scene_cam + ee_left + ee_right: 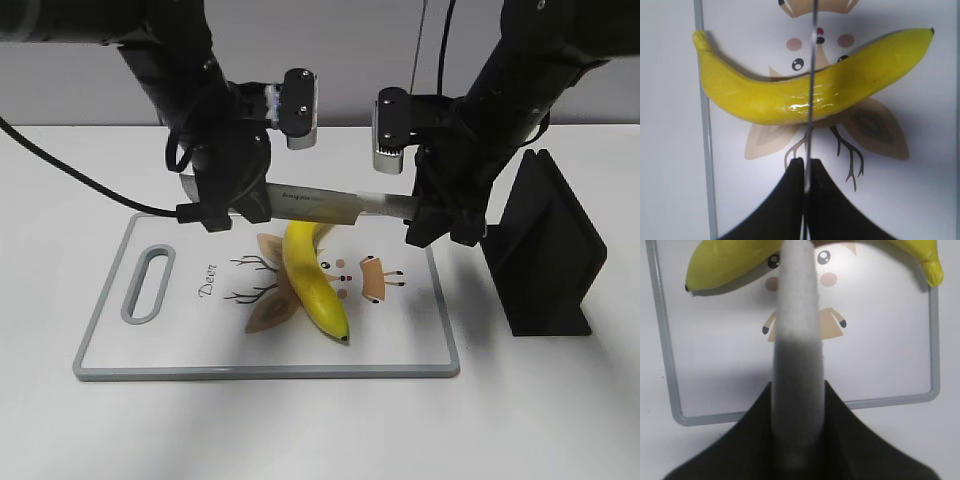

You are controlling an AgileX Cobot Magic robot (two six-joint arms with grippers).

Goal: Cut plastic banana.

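Observation:
A yellow plastic banana (312, 283) lies whole on the white cutting board (180, 340), over its deer drawing. A knife (325, 203) hangs level above the banana's far part. My right gripper (437, 215) is shut on the knife's grey handle (796, 370). My left gripper (228, 208) is shut on the blade's tip end. In the left wrist view the blade edge (811, 80) crosses the middle of the banana (765, 97). In the right wrist view the banana (725, 262) lies beyond the handle. Whether the blade touches the banana I cannot tell.
A black knife stand (545, 250) stands on the table to the right of the board. The board has a grey rim (670, 385) and a handle slot (148, 283) at its left end.

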